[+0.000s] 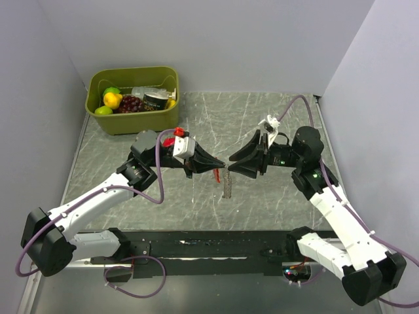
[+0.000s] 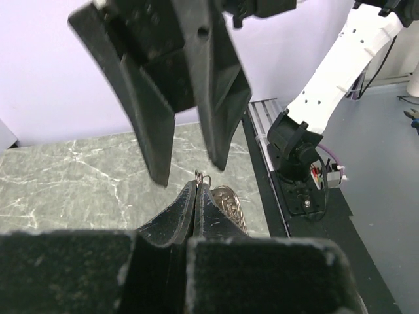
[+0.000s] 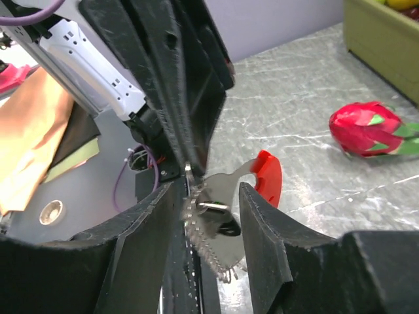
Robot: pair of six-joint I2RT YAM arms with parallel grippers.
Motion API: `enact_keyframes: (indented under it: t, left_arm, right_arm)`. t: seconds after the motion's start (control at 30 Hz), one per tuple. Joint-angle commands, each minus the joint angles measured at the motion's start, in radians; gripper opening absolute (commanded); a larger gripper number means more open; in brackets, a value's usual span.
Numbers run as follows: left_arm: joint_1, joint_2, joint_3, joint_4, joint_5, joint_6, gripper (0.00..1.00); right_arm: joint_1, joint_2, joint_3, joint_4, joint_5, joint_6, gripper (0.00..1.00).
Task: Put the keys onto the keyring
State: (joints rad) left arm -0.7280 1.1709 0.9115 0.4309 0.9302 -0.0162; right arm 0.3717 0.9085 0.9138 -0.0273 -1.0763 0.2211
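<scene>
My left gripper (image 1: 213, 165) is shut on the small ring end of the keyring (image 2: 201, 176) and holds it above the table. The red fob (image 1: 217, 174) and the silvery chain mesh (image 1: 227, 186) hang below its tips. My right gripper (image 1: 233, 160) is open and faces the left one tip to tip. In the right wrist view its fingers (image 3: 262, 229) straddle the keyring's silvery plate (image 3: 226, 196) without gripping it. The chain mesh also shows in the left wrist view (image 2: 230, 203). I cannot make out a separate key.
An olive-green bin (image 1: 134, 121) with toy fruit and a can stands at the back left. A red toy fruit with green leaves (image 3: 366, 127) lies on the marble tabletop, beside the left arm (image 1: 171, 139). A black rail (image 1: 216, 247) runs along the near edge.
</scene>
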Motion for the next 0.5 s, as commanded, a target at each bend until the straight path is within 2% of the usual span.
enact_keyframes:
  t: [0.0,0.27,0.47]
  left_arm:
    - [-0.002,-0.016,-0.003,0.083,0.029,-0.027,0.01]
    - [-0.002,0.001,0.004,0.104,0.039,-0.048,0.01]
    - [-0.004,0.013,0.012,0.103,0.042,-0.048,0.01]
  right_arm:
    - [0.012,0.015,-0.012,0.092,-0.011,0.032,0.52]
    - [0.015,0.03,-0.024,0.125,-0.023,0.04,0.49]
    - [0.019,0.043,-0.018,0.122,-0.03,0.046,0.36]
